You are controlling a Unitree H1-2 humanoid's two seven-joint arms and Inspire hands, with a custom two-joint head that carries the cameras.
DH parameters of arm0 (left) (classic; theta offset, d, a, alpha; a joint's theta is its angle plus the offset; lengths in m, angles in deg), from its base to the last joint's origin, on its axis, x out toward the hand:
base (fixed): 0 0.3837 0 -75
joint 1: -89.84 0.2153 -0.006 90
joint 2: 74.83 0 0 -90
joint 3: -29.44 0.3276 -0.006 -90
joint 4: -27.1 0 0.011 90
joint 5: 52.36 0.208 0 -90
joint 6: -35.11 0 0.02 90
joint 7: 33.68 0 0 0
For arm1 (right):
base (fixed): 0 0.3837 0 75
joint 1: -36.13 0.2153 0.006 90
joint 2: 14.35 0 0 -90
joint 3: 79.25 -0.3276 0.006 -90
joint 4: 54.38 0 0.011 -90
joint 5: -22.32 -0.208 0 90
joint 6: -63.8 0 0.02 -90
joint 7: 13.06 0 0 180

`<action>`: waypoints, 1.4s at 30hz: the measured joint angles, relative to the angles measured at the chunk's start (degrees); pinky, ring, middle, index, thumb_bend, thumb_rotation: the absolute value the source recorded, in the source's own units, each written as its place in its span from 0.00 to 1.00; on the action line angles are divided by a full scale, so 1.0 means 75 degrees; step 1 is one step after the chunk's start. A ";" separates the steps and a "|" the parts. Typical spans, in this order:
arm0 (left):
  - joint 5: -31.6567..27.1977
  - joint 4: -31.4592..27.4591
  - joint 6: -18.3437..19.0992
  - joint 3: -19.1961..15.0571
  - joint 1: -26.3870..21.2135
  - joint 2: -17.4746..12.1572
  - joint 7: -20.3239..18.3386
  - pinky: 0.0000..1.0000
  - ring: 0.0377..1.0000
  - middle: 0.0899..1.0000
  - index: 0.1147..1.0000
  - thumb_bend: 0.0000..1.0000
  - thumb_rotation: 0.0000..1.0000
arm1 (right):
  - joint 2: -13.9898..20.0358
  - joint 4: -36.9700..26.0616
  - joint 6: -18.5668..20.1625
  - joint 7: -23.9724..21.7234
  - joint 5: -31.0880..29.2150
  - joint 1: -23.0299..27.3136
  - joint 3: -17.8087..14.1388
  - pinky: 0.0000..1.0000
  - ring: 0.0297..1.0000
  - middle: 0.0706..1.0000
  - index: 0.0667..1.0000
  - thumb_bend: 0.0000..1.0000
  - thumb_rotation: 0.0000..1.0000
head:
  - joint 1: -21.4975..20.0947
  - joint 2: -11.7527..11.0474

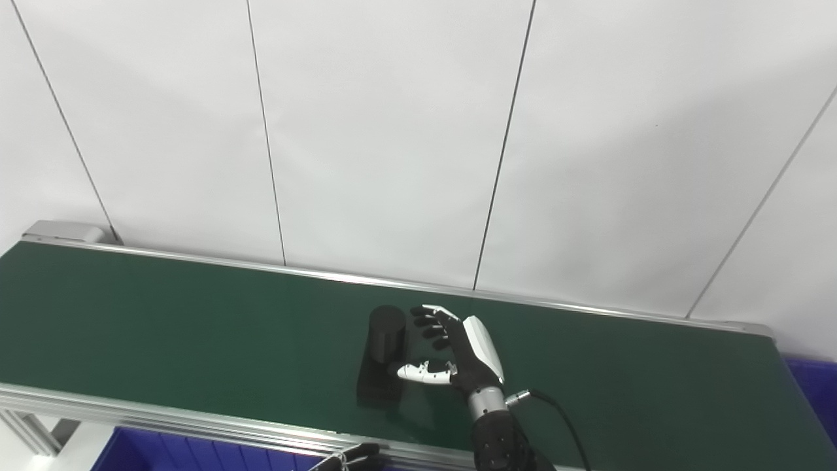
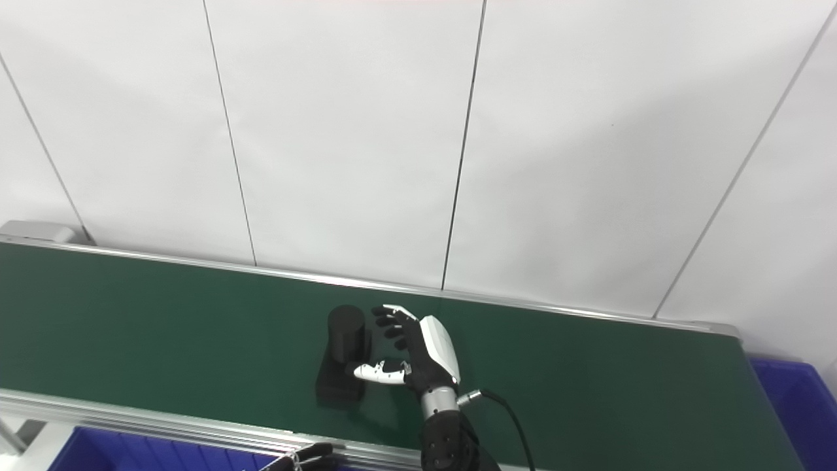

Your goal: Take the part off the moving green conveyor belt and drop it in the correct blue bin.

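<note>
Part: you see a black cylinder (image 1: 386, 332) standing upright on the green conveyor belt (image 1: 196, 327), about midway along it and nearer the front rail than the back; its flat black base extends toward you on the belt.
Right hand: your right hand (image 1: 458, 356) sits on the belt just to the right of the part, palm turned toward it; the fingers (image 1: 428, 322) are spread apart and curve toward the cylinder's far side, and the thumb (image 1: 422, 373) reaches in at its near base. You cannot tell whether they touch it; the grip is not closed around it.
Left hand: only dark fingertips of your left hand (image 1: 356, 454) show at the bottom edge, below the front rail; you cannot tell whether they are open or closed.
Bins: one blue bin (image 1: 150, 451) lies below the belt's front rail at lower left, another blue bin (image 2: 794, 399) past the belt's right end.
Backdrop: white wall panels (image 1: 392, 131) stand behind the belt.
</note>
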 measured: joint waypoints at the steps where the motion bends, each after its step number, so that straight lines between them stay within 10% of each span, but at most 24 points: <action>1: 0.0010 0.0000 0.0005 0.0005 0.0001 0.0001 0.0007 0.82 0.81 0.78 0.79 0.97 0.29 | -0.0007 0.0014 -0.0019 0.0017 0.0000 0.0000 0.0000 0.63 0.69 0.72 0.74 0.65 0.07 | 0.0000 0.0000; 23: 0.0183 -0.0081 0.0020 0.0113 0.0054 0.0199 0.0058 0.83 0.81 0.77 0.80 0.99 0.30 | -0.0070 0.0728 -0.0131 0.0176 0.0048 0.0552 0.0139 0.58 0.65 0.69 0.72 0.71 0.03 | 0.0152 -0.0024; 27: 0.0182 -0.0113 0.0020 0.0120 0.0106 0.0221 0.0065 0.83 0.81 0.77 0.80 0.98 0.28 | -0.0134 0.0990 -0.0176 0.0547 0.0073 0.0671 0.0132 0.42 0.42 0.48 0.51 0.53 0.00 | 0.0164 0.0023; 42: 0.0148 -0.0291 0.0069 0.0116 0.0209 0.0251 0.0061 0.84 0.81 0.77 0.79 0.97 0.30 | -0.0283 0.1233 -0.0865 0.1256 0.0057 0.0619 0.0059 0.37 0.39 0.46 0.47 0.50 0.00 | 0.0059 0.0129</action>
